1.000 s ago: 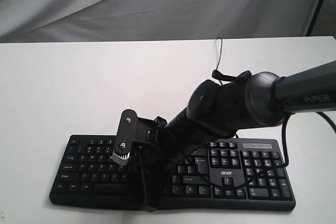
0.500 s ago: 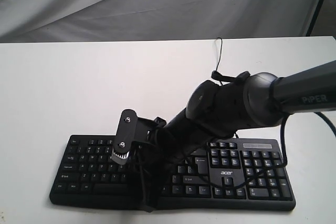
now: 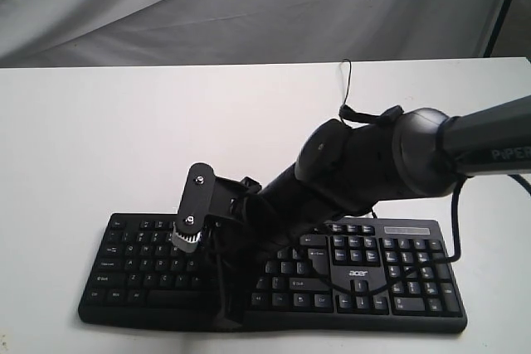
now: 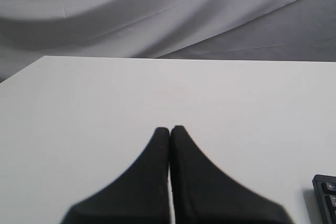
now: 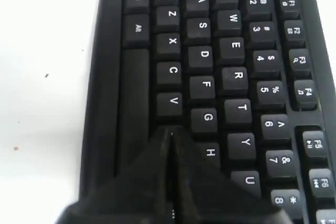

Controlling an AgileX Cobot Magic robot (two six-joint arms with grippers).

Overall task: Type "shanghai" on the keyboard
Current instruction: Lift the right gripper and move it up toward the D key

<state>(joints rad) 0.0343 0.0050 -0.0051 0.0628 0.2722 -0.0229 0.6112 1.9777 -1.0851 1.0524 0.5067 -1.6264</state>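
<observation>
The black keyboard (image 3: 390, 275) with white-lettered keys lies along the front of the white table. My right arm reaches across it from the right. The right gripper (image 3: 228, 314) hangs shut over the left half of the keys. In the right wrist view the keyboard (image 5: 220, 51) fills the middle and right of the frame. There the right gripper (image 5: 170, 132) points its closed tips at the bottom letter row just past the V key (image 5: 172, 100), beside the H key (image 5: 210, 152); I cannot tell whether it touches. My left gripper (image 4: 169, 128) is shut over bare table, with a keyboard corner (image 4: 325, 192) at the edge.
The keyboard's thin black cable (image 3: 346, 80) runs up the white table (image 3: 124, 138) toward the back. A grey cloth backdrop (image 3: 249, 6) hangs behind the table. A dark stand leg (image 3: 500, 6) shows at the far right.
The right arm has shifted slightly left and its wrist has risen a little, carrying the shut gripper along the keys. The left gripper's earlier position is not shown.
</observation>
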